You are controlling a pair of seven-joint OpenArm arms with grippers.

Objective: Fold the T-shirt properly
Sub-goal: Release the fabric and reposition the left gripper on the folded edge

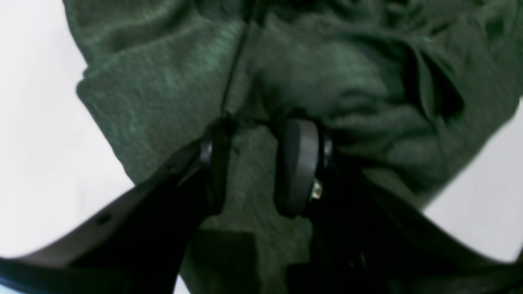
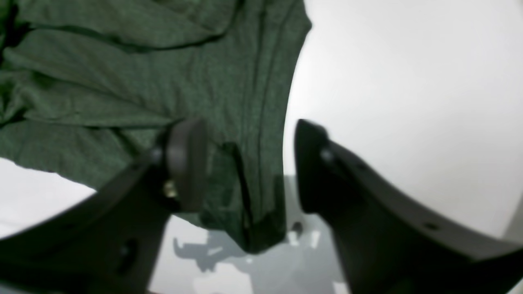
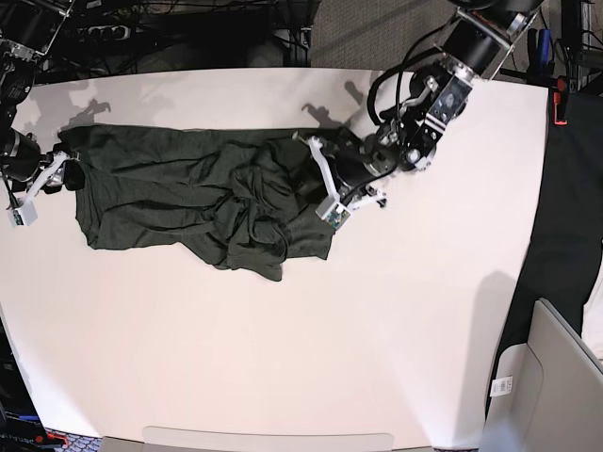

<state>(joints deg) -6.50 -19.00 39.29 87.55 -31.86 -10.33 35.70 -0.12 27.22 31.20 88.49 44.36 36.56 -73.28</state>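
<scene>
A dark olive T-shirt [image 3: 188, 202] lies rumpled across the upper middle of the white counter [image 3: 311, 358], with the cloth bunched in folds near its centre. At one end the left claw [image 1: 255, 163] has its two pads partly apart, with a ridge of shirt showing in the gap between them; whether it grips cannot be told. At the opposite end the right claw [image 2: 245, 163] stands open, straddling the shirt's edge without pinching it.
</scene>
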